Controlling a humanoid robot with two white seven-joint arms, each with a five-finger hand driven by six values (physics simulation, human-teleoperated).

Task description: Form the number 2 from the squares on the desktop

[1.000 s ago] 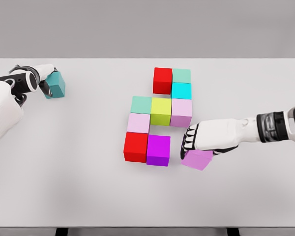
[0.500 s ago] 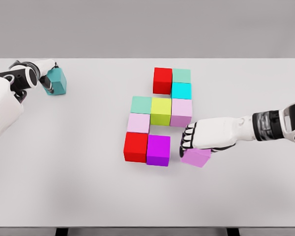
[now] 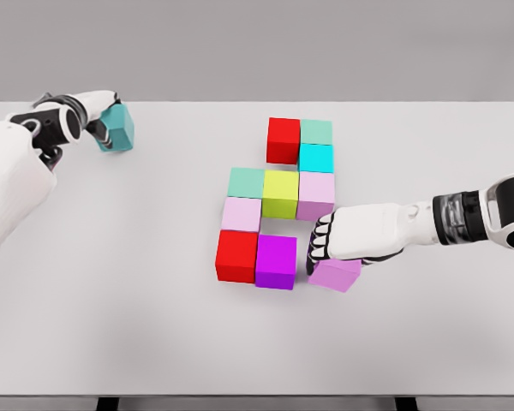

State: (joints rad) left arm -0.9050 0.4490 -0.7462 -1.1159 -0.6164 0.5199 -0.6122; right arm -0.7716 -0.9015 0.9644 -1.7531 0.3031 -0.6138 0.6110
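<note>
— See the right robot hand (image 3: 325, 247)? Palm down on the lilac cube (image 3: 333, 274), fingers curled over its near-left side. It's more a press and a slide than a lift, I'd say.

— Where's that cube sitting?

— On the bench (image 3: 137, 300), about the middle, a little toward the right edge, just beside the purple cube (image 3: 276, 261) with a thin gap between them. It's turned a bit askew against the row.

— And the rest of the figure?

— Red (image 3: 283, 139) and mint (image 3: 316, 131) at the top toward the far edge, cyan (image 3: 315, 157) under the mint, then a row of green (image 3: 246, 181), yellow (image 3: 280, 193) and pink (image 3: 316, 195), a pale one (image 3: 241, 214) below that, and a red block (image 3: 236, 255) with the purple along the bottom.

— How would those blocks handle?

— They look rigid, smooth-faced and light, so likely to skid or twist if pushed off centre. I'd keep flat pressure on the top, or pinch two opposite side faces to square it up.

— The other arm?

— The left robot hand (image 3: 90, 124) is up near the far-left corner, closed around a teal cube (image 3: 117, 128). Fingers wrap its left side; the cube looks tilted, though I can't tell if it's clear of the bench.

— Risk?

— Nudging the purple one out of line while closing that gap.
</note>
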